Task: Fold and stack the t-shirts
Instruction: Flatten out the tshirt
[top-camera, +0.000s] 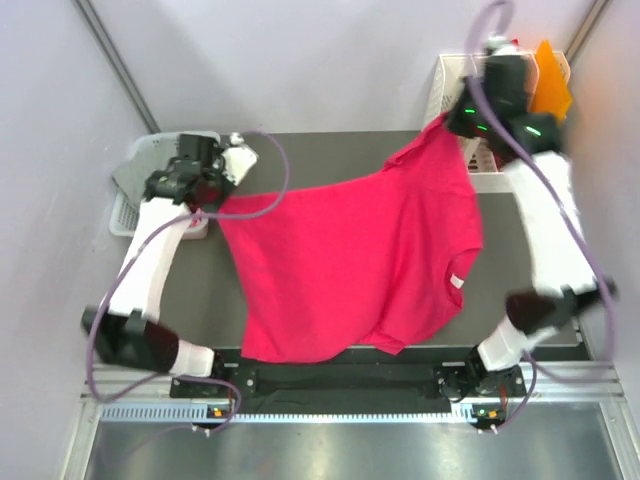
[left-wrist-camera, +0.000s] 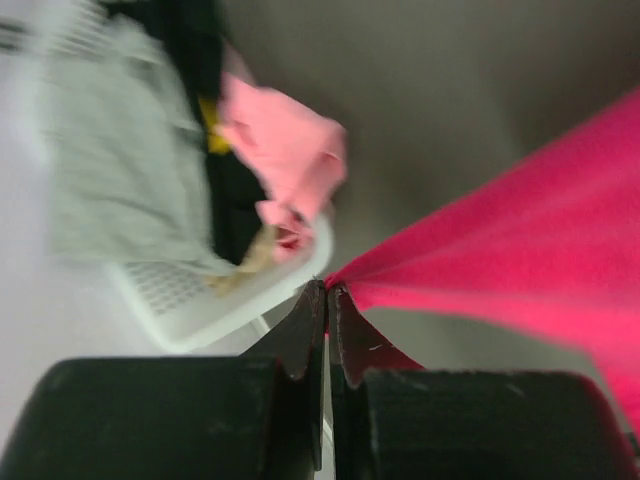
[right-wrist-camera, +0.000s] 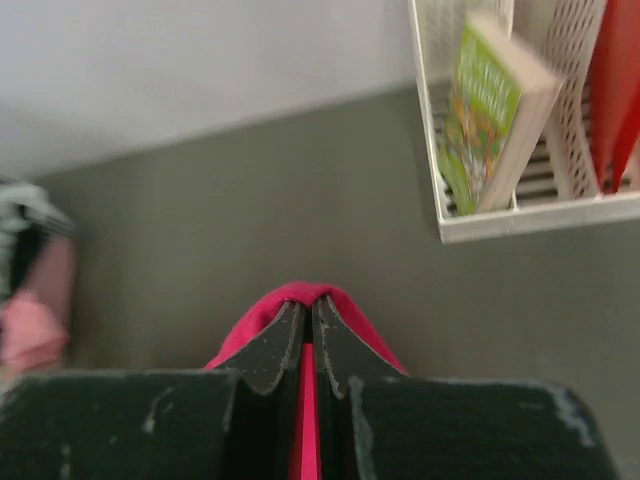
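1. the white basket (top-camera: 122, 218) at far left is holding the pink t-shirt (left-wrist-camera: 285, 150) and other bunched shirts, none folded
2. the left gripper (left-wrist-camera: 327, 290) is pinching one corner of the crimson t-shirt (top-camera: 350, 260), jaws closed on cloth
3. the crimson t-shirt is stretching between both arms over the table (top-camera: 330, 150), showing no fold
4. the right gripper (right-wrist-camera: 308, 305) is clamping the opposite corner, jaws closed on cloth
5. judgement: the task is sitting at an early stage; no stack is showing

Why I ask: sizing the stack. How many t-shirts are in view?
4. The crimson t-shirt stretches between the left pincer and right pincer; the grey t-shirt, black t-shirt and pink t-shirt lie bunched in the white basket at left. More may be hidden underneath.
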